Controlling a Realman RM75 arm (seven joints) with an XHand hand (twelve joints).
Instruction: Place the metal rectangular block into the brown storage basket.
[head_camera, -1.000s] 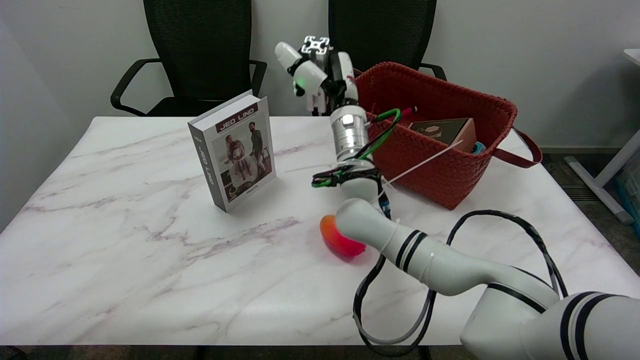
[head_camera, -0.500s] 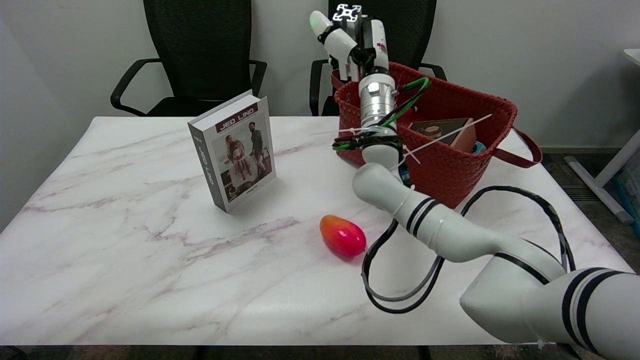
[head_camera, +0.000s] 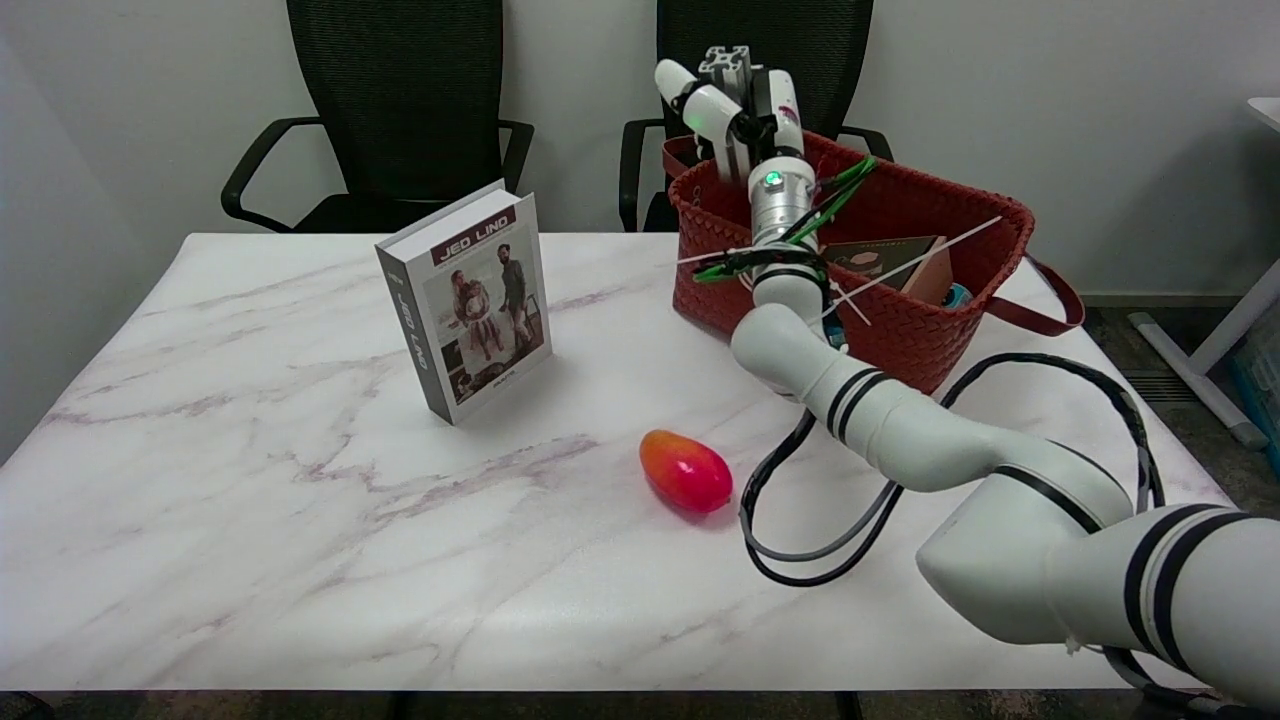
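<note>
One risk: the metal block (head_camera: 727, 64), held in the fingers of the right hand (head_camera: 735, 105), hangs above the basket's (head_camera: 905, 335) far-left rim; released here, it could clip the rim and fall outside
Basket: at the table's (head_camera: 250, 500) far right corner; a box (head_camera: 895, 262) inside could deflect the block

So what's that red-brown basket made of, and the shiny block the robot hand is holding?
The basket looks like woven leather or faux-leather strips: a criss-cross weave shows on its walls, with a soft matte sheen. The block in the right hand looks like bare metal, probably aluminium: silvery-grey, with a slotted cross-shaped end like an extruded bar.
</note>
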